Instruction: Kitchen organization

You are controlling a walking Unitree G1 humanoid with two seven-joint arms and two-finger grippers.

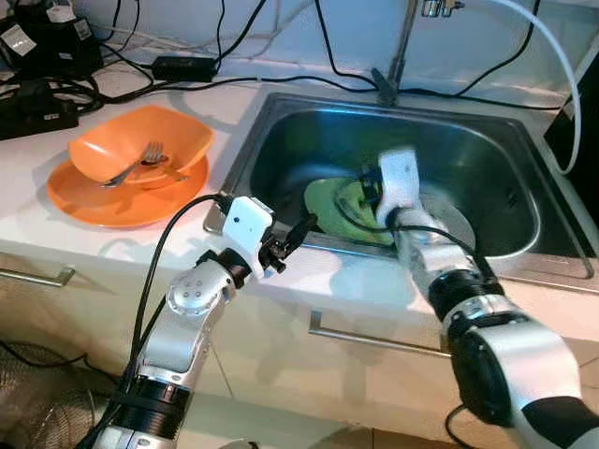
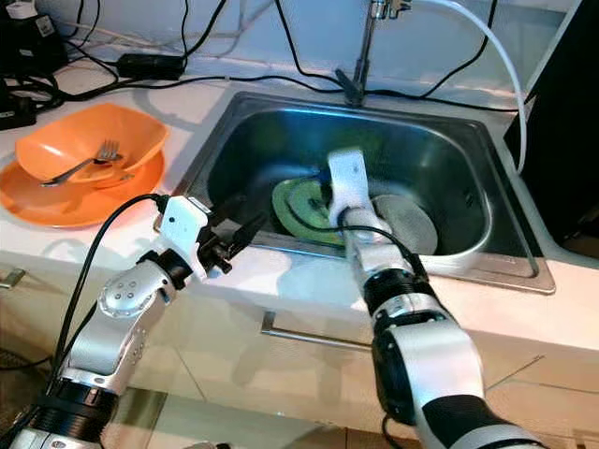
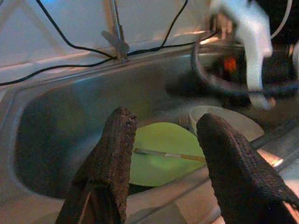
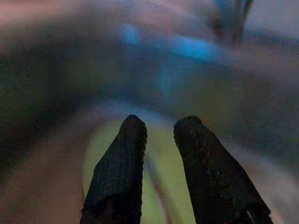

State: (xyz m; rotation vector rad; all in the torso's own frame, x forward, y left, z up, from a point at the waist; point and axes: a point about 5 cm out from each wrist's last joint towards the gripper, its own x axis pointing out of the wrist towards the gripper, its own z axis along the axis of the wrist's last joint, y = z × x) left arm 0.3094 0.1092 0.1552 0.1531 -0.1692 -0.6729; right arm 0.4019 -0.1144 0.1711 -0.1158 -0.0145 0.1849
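Observation:
In the steel sink [image 1: 281,105] lies a green plate [image 1: 339,208] with a thin utensil [image 3: 170,155] across it. A pale round plate [image 2: 409,224] sits beside it. My right arm reaches down into the basin. Its gripper [image 4: 161,123] hovers just over the green plate, fingers a little apart and nothing seen between them; that view is blurred. My left gripper [image 1: 292,238] is open at the sink's front rim, pointing into the basin with nothing in it. On the counter to the left, an orange bowl [image 1: 140,142] holding a fork [image 1: 140,161] rests on an orange plate [image 1: 98,201].
The faucet [image 1: 398,56] rises at the back of the sink, with a white hose [image 2: 496,56] arching right. Black cables and a power strip [image 1: 37,105] crowd the back left counter. A dark appliance [image 2: 562,122] stands at the right. Drawer handles [image 1: 374,342] run below the counter edge.

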